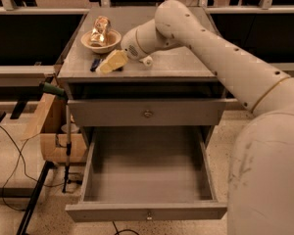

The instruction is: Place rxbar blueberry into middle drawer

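Note:
The rxbar blueberry point(94, 64) is a small dark blue bar lying flat on the cabinet top, near its front left. My gripper point(109, 63) is down on the cabinet top right beside the bar and over its right end, tips pointing left. Most of the bar is hidden under it. The middle drawer point(147, 212) is pulled fully out below, its floor bare. My arm reaches in from the right, across the cabinet top.
A tan bowl point(112, 37) with a shiny gold snack bag point(100, 29) stands at the back left of the top. A small white round piece point(147, 61) lies by my wrist. The upper drawer point(147, 112) is closed. A cardboard box point(49, 126) and cables are on the left floor.

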{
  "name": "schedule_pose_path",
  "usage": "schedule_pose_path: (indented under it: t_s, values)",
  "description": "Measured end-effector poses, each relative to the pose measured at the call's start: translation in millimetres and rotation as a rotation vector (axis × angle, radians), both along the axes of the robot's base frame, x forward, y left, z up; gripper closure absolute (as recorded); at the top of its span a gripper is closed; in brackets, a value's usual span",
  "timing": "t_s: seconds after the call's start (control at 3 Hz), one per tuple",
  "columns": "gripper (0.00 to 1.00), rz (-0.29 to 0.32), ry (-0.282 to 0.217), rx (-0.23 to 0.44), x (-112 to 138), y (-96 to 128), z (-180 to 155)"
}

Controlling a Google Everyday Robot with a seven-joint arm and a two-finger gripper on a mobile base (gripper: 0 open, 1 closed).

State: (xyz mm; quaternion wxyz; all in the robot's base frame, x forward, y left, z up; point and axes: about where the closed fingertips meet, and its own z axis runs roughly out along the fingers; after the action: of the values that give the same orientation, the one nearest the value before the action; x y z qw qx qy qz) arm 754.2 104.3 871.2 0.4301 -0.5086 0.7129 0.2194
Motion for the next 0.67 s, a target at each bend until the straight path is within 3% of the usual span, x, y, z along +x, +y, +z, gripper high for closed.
schedule_pose_path:
  t_s: [0.67]
  values:
    - [0.00,0.054,0.059,0.001,4,21,-27]
